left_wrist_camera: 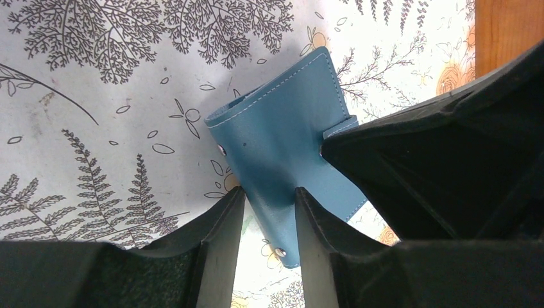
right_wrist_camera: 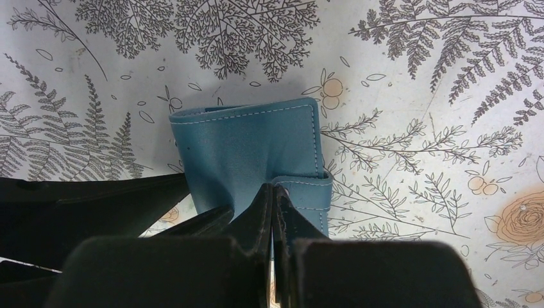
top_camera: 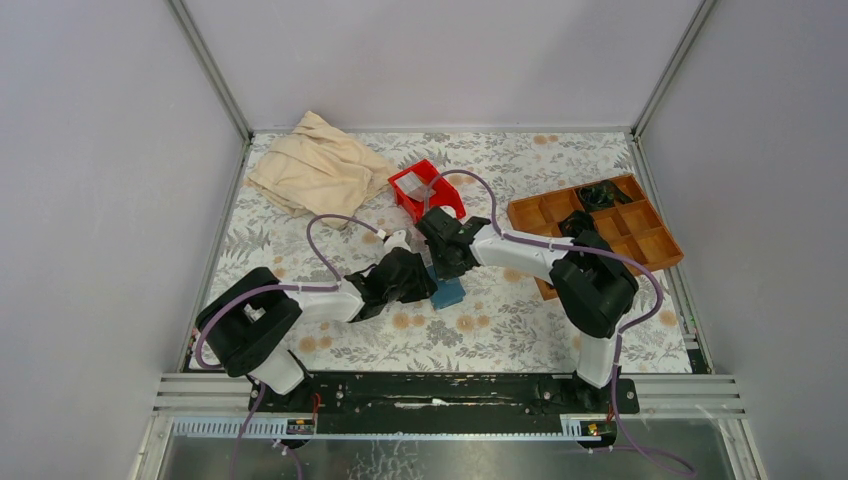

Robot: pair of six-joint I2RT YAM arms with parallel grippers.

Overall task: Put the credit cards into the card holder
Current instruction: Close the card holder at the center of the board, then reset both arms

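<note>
- Your wallet point(right_wrist_camera: 247, 144) lies folded shut on the floral surface point(right_wrist_camera: 417, 77), near the middle, between your two hands.
- Your right hand point(right_wrist_camera: 272, 189) is closed, fingertips pressed together. They meet at the edge of the wallet's strap point(right_wrist_camera: 311, 199), touching it. I cannot tell whether the strap is pinched between them.
- Your left hand point(left_wrist_camera: 269, 192) has its fingers point(left_wrist_camera: 221, 224) apart, coming at the wallet from the other side. One finger sits at the wallet's long edge and the other rests over its cover, so a strip of blue shows in the gap. I cannot tell whether they press on it.
- The two hands are just beside each other over the wallet, the right one at the strap side.
- A pale card point(top_camera: 421, 192) lies in the red bin point(top_camera: 441, 205), which is behind the hands and apart from the wallet.
</note>
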